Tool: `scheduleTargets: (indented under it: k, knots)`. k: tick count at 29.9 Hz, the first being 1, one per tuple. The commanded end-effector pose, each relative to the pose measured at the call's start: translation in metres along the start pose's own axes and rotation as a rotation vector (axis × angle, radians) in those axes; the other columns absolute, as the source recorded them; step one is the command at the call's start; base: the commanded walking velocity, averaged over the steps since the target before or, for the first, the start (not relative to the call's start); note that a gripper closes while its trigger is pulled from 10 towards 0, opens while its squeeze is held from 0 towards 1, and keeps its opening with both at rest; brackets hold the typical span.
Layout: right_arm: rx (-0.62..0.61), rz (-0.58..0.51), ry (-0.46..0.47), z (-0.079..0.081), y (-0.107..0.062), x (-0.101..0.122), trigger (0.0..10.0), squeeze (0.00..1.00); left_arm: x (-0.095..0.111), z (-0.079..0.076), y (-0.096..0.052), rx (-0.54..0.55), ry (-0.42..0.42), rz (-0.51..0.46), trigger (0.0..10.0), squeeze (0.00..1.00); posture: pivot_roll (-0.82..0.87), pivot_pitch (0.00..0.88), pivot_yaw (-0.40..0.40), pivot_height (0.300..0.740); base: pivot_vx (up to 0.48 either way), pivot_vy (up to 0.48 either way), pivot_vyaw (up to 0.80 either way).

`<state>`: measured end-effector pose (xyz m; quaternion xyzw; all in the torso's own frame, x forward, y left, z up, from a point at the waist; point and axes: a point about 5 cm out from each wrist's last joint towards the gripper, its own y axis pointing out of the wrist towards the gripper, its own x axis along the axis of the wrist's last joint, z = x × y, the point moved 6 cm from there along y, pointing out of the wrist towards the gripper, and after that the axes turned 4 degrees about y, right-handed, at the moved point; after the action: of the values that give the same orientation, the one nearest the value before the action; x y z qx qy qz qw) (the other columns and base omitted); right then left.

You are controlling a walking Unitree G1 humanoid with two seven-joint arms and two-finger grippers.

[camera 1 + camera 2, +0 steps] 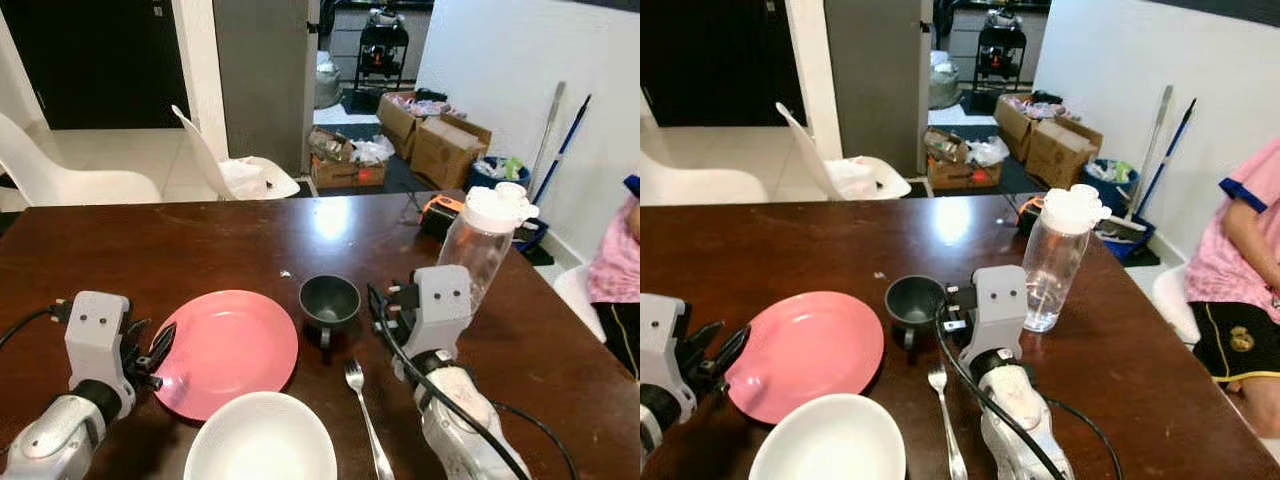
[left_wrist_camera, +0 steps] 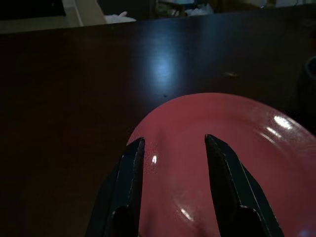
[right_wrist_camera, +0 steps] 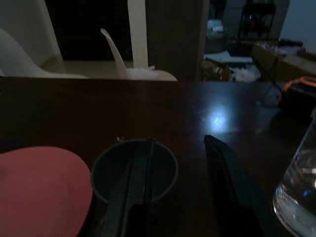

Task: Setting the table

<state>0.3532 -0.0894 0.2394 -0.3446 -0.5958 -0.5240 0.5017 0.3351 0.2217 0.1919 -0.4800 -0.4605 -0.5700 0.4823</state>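
A: We are hovering the left gripper at the near-left rim of the pink plate on the dark wooden table, jaws spread wide and holding nothing. If we are closing from here, we are risking a pinch on the thin rim that tips the plate up, or a push that slides it into the white bowl just beside it.

B: Agreed. On our side we are keeping the right gripper low by the dark cup, jaws also apart and empty; in the right wrist view one finger is lying across the cup's mouth, though we cannot tell whether it is touching. A sideways sweep could be knocking the cup over, or catching the clear bottle standing just beside the wrist.

A: That tall bottle with the white lid is looking the likeliest thing to topple. What are we seeing inside the containers?

B: The cup and bowl are both looking empty. The bottle is looking mostly empty too; any little water at the bottom is too hard to tell. The fork is lying between bowl and right arm.
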Motion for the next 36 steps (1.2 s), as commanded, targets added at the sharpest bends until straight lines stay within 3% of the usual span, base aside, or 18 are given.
scheduleTargets:
  k: [1,13,36]
  knots:
    - [0.000,0.005,0.012,-0.002,-0.001,-0.004,10.0,0.00,0.005,-0.001,-0.001,0.008,0.013,-0.023,10.0,0.00,0.04,0.107,0.008,0.740,0.000,0.000,0.00]
    - [-0.002,0.018,-0.014,-0.008,0.001,-0.016,10.0,0.00,0.018,-0.022,0.014,-0.027,-0.018,-0.106,10.0,0.00,-0.01,0.043,-0.016,0.740,0.000,0.000,0.00]
    - [-0.032,0.009,-0.019,-0.017,0.007,-0.025,10.0,0.00,0.025,-0.031,0.029,-0.040,-0.022,-0.146,10.0,0.00,-0.01,0.000,0.021,0.740,0.000,0.000,0.00]
